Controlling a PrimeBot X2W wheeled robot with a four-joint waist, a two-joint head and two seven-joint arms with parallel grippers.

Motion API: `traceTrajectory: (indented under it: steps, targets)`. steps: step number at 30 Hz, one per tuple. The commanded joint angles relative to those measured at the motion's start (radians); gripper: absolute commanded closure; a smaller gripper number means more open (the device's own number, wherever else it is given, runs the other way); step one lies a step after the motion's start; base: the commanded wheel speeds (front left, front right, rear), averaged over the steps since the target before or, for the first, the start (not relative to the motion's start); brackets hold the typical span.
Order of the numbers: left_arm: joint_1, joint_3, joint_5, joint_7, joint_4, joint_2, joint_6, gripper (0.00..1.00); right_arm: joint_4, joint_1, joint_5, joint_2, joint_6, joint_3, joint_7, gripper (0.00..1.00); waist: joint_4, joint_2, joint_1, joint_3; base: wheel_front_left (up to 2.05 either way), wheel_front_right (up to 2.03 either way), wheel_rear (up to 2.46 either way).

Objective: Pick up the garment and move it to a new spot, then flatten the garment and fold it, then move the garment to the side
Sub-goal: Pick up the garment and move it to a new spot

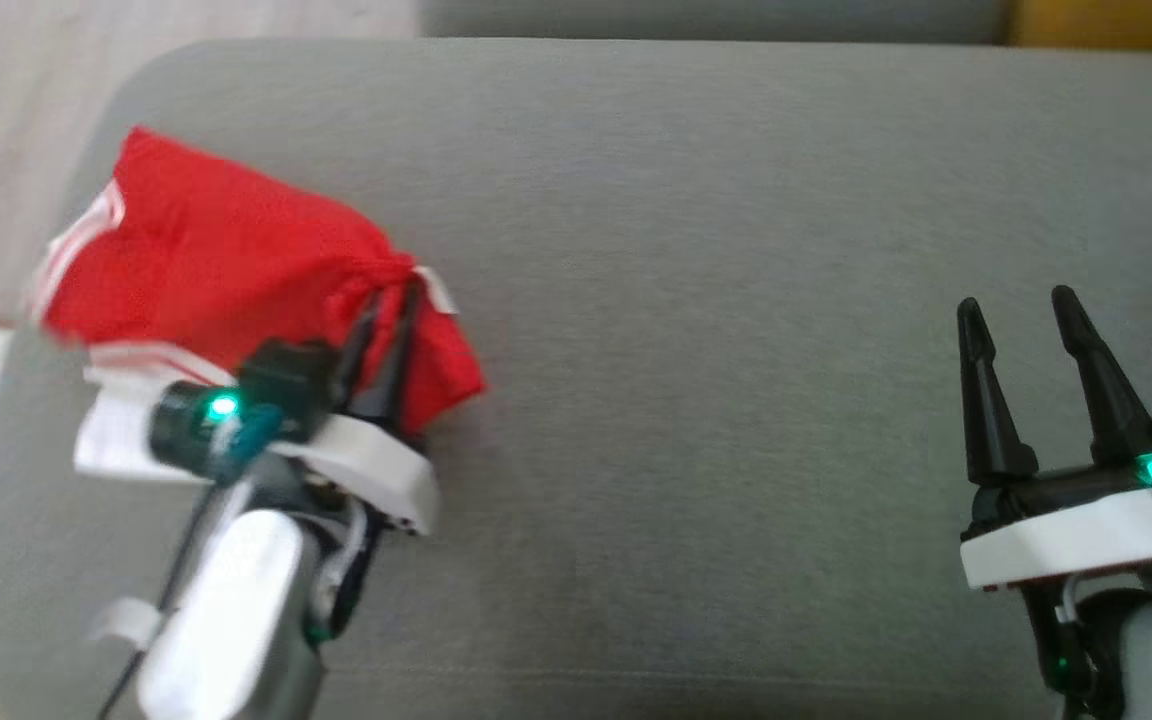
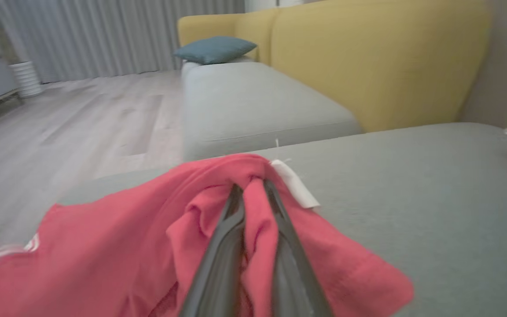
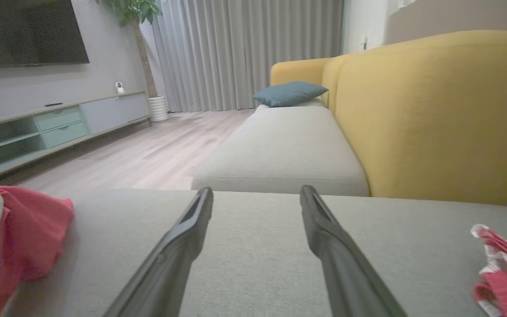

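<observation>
Red garment fold in tight pinch of left gripper, bulk seemingly leftward.

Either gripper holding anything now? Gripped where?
The left gripper is shut on the red cloth garment with white trim, pinching a bunched fold near its white tag. The right gripper is open and holds nothing.

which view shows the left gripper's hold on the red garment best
The left wrist view: the left gripper is shut on a bunched fold of the red garment, seen close up. The head view shows the garment from above, blurred. The right wrist view catches one end.
</observation>
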Motion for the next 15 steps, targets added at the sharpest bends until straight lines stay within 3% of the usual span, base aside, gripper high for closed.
traceTrajectory:
  steps: [1,9,15]
  targets:
    - [-0.060,0.010,0.015,0.007,-0.046,-0.005,-0.012,1.00,-0.029,-0.033,0.009,0.001,0.007,0.027,-0.013,0.00,-0.104,-0.0001,0.0001,0.022,0.00,0.00,0.00]
    - [-0.178,-0.115,0.044,0.023,-0.025,-0.082,-0.057,1.00,-0.006,-0.053,0.029,0.006,0.007,0.026,-0.044,0.00,-0.306,-0.0001,0.0001,0.107,0.00,0.00,0.00]
    - [-0.253,-0.163,0.040,0.035,0.064,-0.107,-0.061,1.00,0.011,-0.069,0.056,0.007,0.007,0.027,-0.075,0.00,-0.392,-0.0001,0.0001,0.175,0.00,0.00,0.00]
